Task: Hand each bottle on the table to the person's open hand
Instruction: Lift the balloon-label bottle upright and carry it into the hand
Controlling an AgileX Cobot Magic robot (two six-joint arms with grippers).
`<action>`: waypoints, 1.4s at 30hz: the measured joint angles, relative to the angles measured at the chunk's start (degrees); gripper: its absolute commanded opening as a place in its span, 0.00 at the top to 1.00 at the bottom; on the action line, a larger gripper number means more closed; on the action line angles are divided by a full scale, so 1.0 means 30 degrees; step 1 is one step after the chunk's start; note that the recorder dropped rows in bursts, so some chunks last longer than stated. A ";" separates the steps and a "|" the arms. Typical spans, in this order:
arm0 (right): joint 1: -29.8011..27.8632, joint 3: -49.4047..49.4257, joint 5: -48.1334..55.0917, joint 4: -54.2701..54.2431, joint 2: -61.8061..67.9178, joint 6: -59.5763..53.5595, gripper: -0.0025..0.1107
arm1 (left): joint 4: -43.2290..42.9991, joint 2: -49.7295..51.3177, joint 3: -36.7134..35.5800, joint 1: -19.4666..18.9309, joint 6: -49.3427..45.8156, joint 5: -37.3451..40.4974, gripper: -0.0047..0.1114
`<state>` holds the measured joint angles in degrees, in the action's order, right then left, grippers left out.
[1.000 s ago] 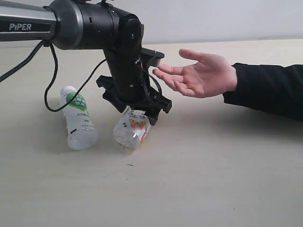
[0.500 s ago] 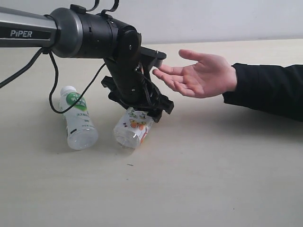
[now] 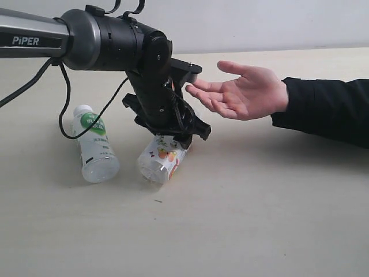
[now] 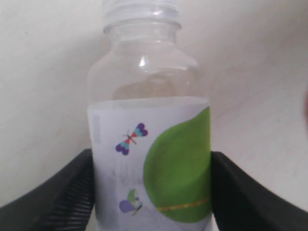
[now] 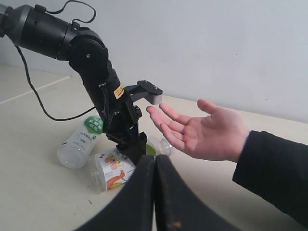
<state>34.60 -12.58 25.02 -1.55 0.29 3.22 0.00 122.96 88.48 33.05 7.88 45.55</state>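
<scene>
Exterior view: the clear plastic bottle with a white printed label [image 3: 161, 163] lay on the pale beige counter [image 3: 259, 219] under your left tool [image 3: 172, 140], near the person's open hand [image 3: 245, 92]. Left wrist view: jaws clamped the label's sides. It looked empty, light and squashy, so squeeze gently at mid-body. Right wrist view: your right tool [image 5: 155, 192] was pressed together.

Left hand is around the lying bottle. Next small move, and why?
Probably tighten the left hand on the butterfly-label bottle before lifting: its fingers sit at both sides of the label, the bottle lies on the table, and the person's open hand waits nearby.
</scene>
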 measured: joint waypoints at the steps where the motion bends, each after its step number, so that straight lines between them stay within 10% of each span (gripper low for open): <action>1: 0.0000 0.0000 0.0000 0.0000 0.0000 0.0000 0.98 | 0.0000 -0.0040 0.0000 0.0000 0.0000 0.0050 0.96; 42: 0.0000 0.0000 0.0000 0.0000 0.0000 0.0000 0.98 | -0.2337 -0.6302 -0.0045 -0.1325 0.7273 0.2741 0.96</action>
<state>34.60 -12.58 25.02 -1.55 0.29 3.22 -7.01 104.05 88.34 29.08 29.70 53.77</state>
